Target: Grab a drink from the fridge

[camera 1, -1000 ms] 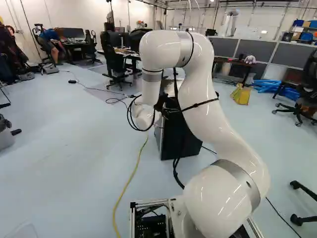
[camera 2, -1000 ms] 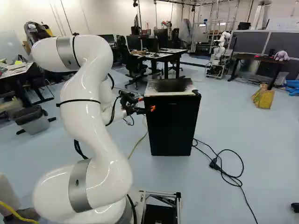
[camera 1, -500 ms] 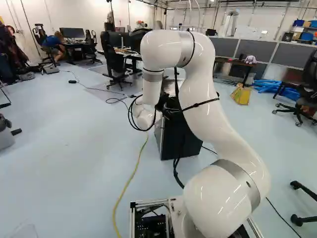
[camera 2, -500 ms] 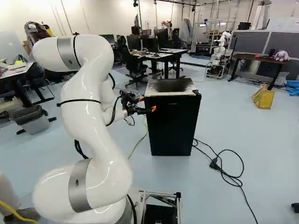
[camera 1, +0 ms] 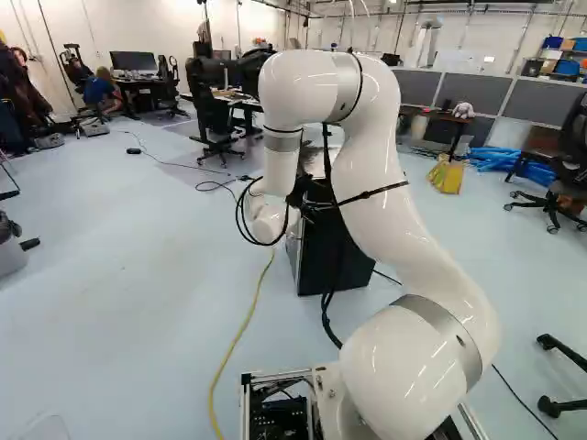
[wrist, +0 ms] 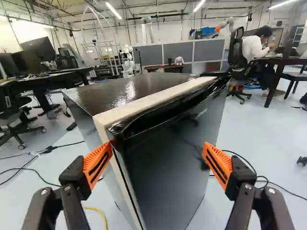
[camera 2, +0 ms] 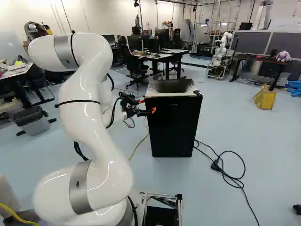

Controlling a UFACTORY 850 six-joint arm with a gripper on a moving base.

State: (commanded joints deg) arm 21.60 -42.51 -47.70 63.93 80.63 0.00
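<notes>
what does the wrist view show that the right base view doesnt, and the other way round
Only the wrist view: long bright ceiling lights and a clear look at the gap between the two orange-padded fingers of the black end effector, standing open.

Only the right base view: the thick white jointed arm, a yellow bag on the floor and a grey bin with a dark top.

Both: the black box-shaped fridge, its door shut, the end effector beside it, and another white robot farther back.
</notes>
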